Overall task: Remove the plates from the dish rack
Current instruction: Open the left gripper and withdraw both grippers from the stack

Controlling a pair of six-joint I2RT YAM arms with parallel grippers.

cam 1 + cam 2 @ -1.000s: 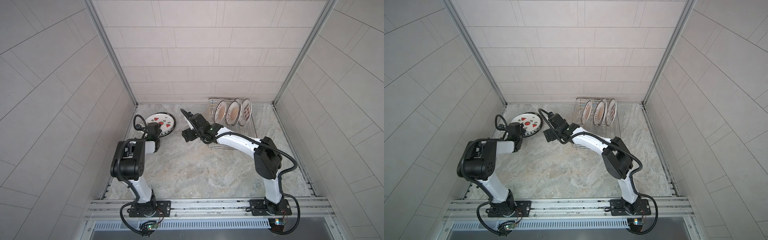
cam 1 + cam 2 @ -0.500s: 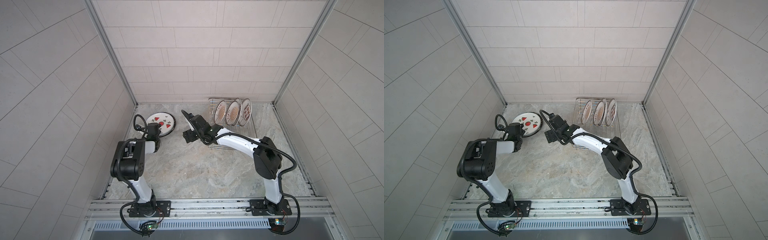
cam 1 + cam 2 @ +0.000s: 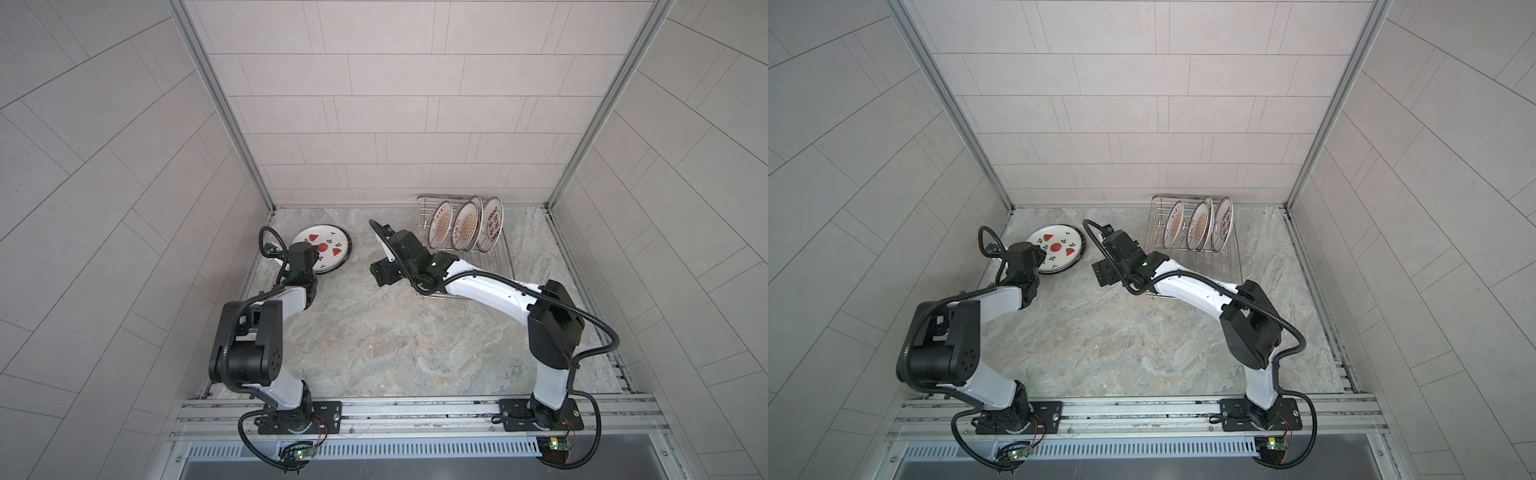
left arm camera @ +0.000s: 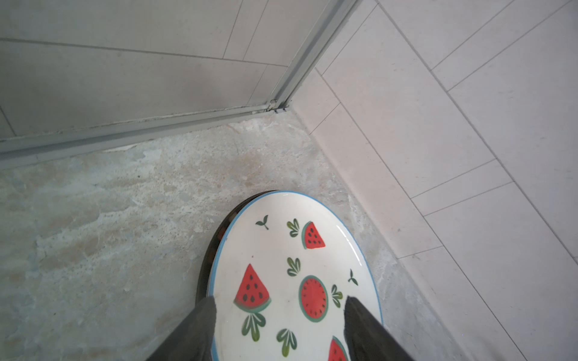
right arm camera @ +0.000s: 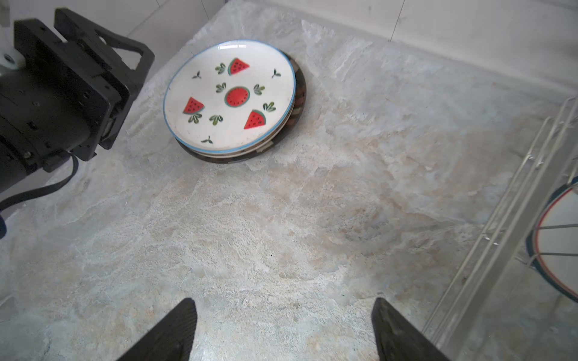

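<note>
Now watermelon plate (image 3: 332,245) lies stacked (left gripper (image 4: 279,302) parted above it).

Stereo pair overhead; wrist cams low, close

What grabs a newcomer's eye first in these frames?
A round white watermelon-print plate stacked on a dark-rimmed plate at the back left of the marble counter, the left end effector open over it. At the back right, a silver wire dish rack holds four upright printed plates; the right end effector hangs open between.
</note>
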